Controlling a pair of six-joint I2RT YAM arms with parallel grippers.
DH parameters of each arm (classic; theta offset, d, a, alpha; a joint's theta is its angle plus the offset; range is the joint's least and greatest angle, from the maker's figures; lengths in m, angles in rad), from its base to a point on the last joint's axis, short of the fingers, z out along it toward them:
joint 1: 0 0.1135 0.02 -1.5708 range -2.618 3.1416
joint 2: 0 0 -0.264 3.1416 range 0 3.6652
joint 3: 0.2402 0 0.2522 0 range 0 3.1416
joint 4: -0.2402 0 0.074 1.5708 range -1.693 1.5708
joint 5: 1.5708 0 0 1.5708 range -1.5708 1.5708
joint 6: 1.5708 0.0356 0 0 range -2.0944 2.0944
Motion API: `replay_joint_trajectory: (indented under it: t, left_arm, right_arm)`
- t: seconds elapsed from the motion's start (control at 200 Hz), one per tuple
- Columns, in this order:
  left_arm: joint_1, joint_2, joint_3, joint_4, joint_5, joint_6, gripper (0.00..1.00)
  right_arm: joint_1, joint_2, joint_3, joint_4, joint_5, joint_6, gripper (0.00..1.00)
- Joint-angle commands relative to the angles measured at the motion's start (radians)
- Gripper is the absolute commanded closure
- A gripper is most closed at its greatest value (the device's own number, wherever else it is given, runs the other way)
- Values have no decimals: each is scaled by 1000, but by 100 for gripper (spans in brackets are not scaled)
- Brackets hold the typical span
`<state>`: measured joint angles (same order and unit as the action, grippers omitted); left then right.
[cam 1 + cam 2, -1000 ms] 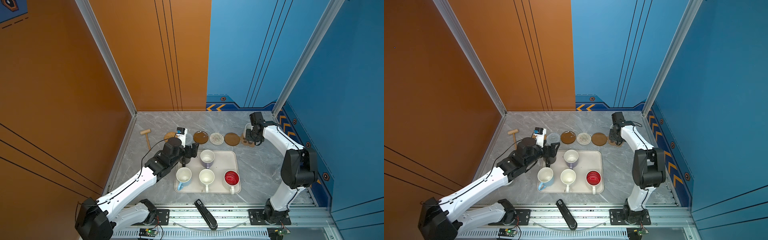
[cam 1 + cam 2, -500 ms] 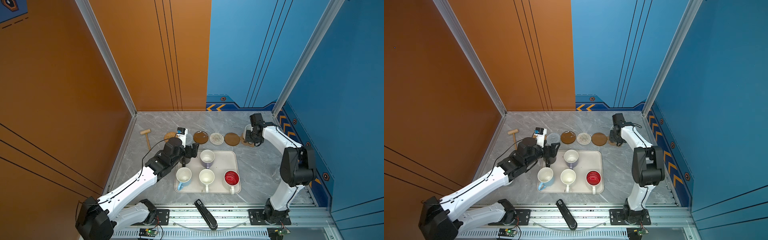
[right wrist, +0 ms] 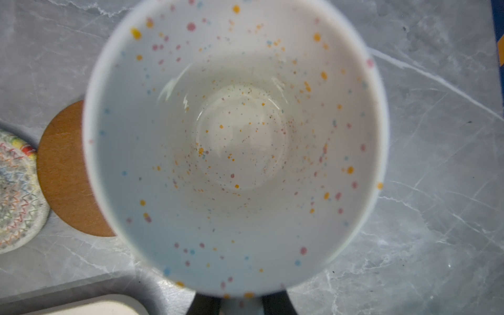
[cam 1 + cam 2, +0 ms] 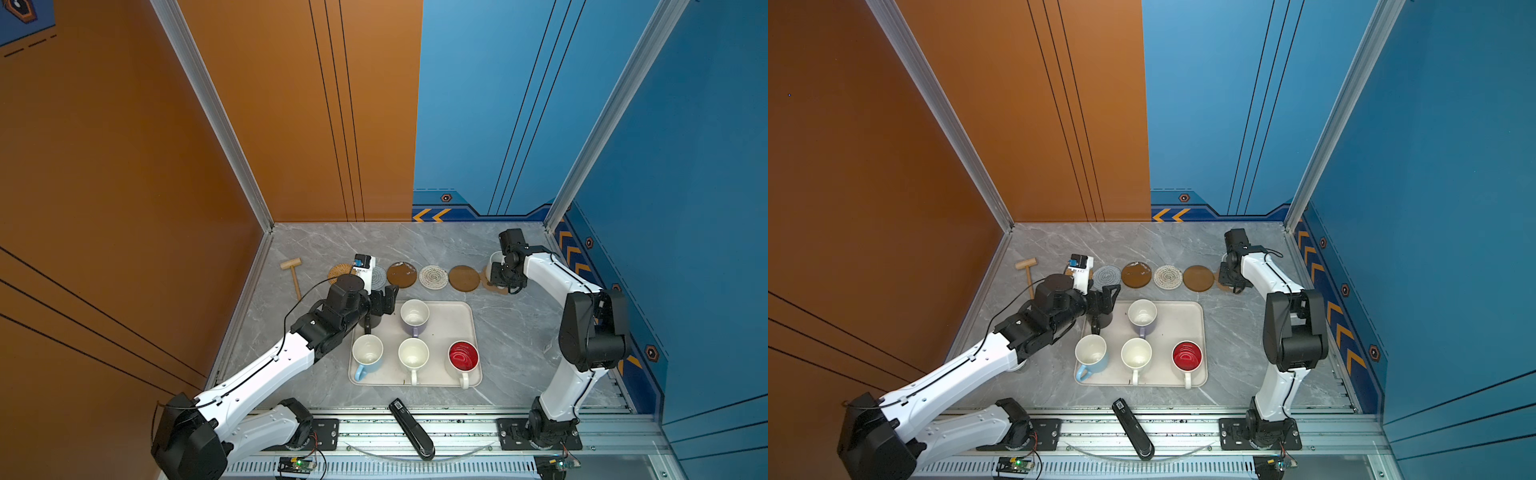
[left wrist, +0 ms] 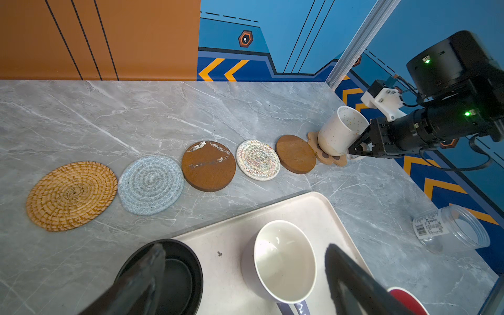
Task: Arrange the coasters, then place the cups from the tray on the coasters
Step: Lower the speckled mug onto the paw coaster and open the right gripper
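In both top views the cream-white rectangular tray (image 4: 451,324) lies near the front edge of the grey marble tabletop (image 4: 511,332). The black mug (image 4: 372,321) stands in its far left corner under the left gripper (image 4: 383,300), whose jaws are spread wide. The left wrist view shows six coasters (image 5: 208,165) rowed beyond the tray's far edge. There the right gripper (image 5: 354,148) pinches the handle of the speckled cream mug (image 5: 339,133), which sits on the brown paw-shaped coaster (image 5: 331,161). The right wrist view looks straight into that mug.
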<state>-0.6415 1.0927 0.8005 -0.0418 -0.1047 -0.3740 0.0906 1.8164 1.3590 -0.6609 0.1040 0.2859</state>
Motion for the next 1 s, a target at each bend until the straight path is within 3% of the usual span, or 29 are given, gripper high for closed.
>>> replay_joint_trajectory:
  t: [0.0, 0.786, 0.891, 0.991]
  left_arm:
    - [7, 6, 26, -10, -21, -9, 8]
    - [6, 8, 25, -9, -21, -9, 8]
    - [6, 7, 25, -9, -21, -9, 8]
    - [6, 4, 23, -11, -24, -9, 7]
  right_arm:
    - [-8, -7, 1, 62, 2, 10, 100]
    - [-8, 17, -12, 61, -3, 19, 100]
    - [-8, 17, -11, 63, -1, 22, 86]
    - [-8, 13, -12, 63, -3, 25, 80]
